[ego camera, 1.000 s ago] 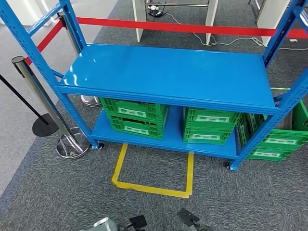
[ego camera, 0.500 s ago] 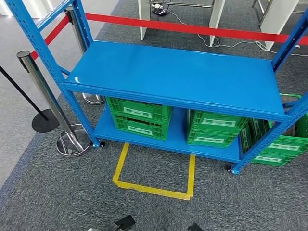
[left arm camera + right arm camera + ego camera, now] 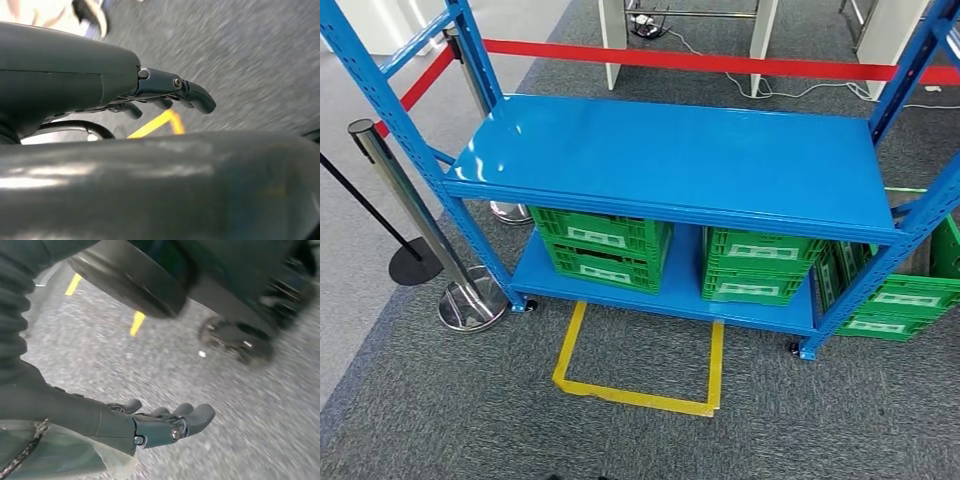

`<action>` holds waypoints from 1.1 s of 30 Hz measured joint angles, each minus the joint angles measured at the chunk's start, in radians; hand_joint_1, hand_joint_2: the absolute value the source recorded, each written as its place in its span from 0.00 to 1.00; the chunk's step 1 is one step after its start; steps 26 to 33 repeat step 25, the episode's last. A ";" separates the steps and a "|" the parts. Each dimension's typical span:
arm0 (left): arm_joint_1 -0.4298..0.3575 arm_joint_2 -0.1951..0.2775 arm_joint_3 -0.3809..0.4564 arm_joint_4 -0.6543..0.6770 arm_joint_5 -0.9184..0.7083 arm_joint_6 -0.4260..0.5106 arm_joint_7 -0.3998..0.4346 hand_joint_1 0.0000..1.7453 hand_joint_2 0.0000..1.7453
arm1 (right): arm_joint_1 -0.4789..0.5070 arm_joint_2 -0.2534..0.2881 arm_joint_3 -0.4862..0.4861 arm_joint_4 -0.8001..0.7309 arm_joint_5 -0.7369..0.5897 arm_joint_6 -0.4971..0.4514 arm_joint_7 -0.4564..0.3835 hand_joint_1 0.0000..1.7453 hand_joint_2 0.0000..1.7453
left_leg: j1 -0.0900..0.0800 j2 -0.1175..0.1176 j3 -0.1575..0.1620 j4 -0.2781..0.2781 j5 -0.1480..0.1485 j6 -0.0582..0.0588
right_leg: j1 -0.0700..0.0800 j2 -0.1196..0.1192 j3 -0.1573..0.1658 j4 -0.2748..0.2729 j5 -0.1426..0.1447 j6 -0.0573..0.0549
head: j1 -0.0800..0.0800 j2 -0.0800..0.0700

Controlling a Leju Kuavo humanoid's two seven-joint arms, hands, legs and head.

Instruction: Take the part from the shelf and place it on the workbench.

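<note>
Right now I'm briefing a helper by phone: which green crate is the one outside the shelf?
Start at the blue shelf and look past its right-hand front post. There a green crate sits on the grey carpet, not on the lower board. Unlike the two crate stacks under the shelf, it stands outside the frame.

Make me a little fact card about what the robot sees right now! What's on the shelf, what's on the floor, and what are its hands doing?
Shelf: blue rack, top board bare
Lower board: two green crate stacks
Beside rack: more green crates
Floor: grey carpet, yellow tape outline
Barrier: red belt on silver posts
Left hand: empty, fingers extended
Right hand: empty, fingers extended
</note>
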 joint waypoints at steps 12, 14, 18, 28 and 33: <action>0.068 0.044 -0.021 -0.050 0.220 0.022 -0.081 0.00 0.00 | 0.113 -0.046 0.108 -0.028 -0.287 -0.012 -0.041 0.00 1.00 | -0.003 0.008 0.087 -0.185 0.050 0.054 | 0.002 0.003 -0.119 0.251 -0.136 0.052 | 0.005 0.000; 0.051 0.048 -0.023 -0.085 0.245 0.024 -0.090 0.00 0.00 | 0.131 -0.050 0.116 -0.006 -0.323 -0.014 -0.049 0.00 1.00 | -0.002 0.013 0.089 -0.183 0.049 0.054 | -0.002 0.000 -0.103 0.229 -0.105 0.063 | 0.005 0.000; 0.018 0.065 -0.027 -0.158 0.296 0.029 -0.109 0.00 0.00 | 0.162 -0.058 0.134 0.038 -0.391 -0.014 -0.059 0.00 1.00 | -0.006 0.014 0.085 -0.161 0.034 0.039 | -0.017 0.001 0.026 0.005 -0.024 0.068 | 0.009 0.000; 0.091 0.083 -0.036 -0.164 0.393 0.035 -0.140 0.00 0.00 | 0.192 -0.071 0.185 0.016 -0.499 -0.016 -0.070 0.00 0.00 | -0.006 0.013 0.091 -0.161 0.033 0.031 | -0.009 0.004 0.038 -0.004 -0.033 0.048 | 0.003 0.000; 0.091 0.083 -0.036 -0.164 0.393 0.035 -0.140 0.00 0.00 | 0.192 -0.071 0.185 0.016 -0.499 -0.016 -0.070 0.00 0.00 | -0.006 0.013 0.091 -0.161 0.033 0.031 | -0.009 0.004 0.038 -0.004 -0.033 0.048 | 0.003 0.000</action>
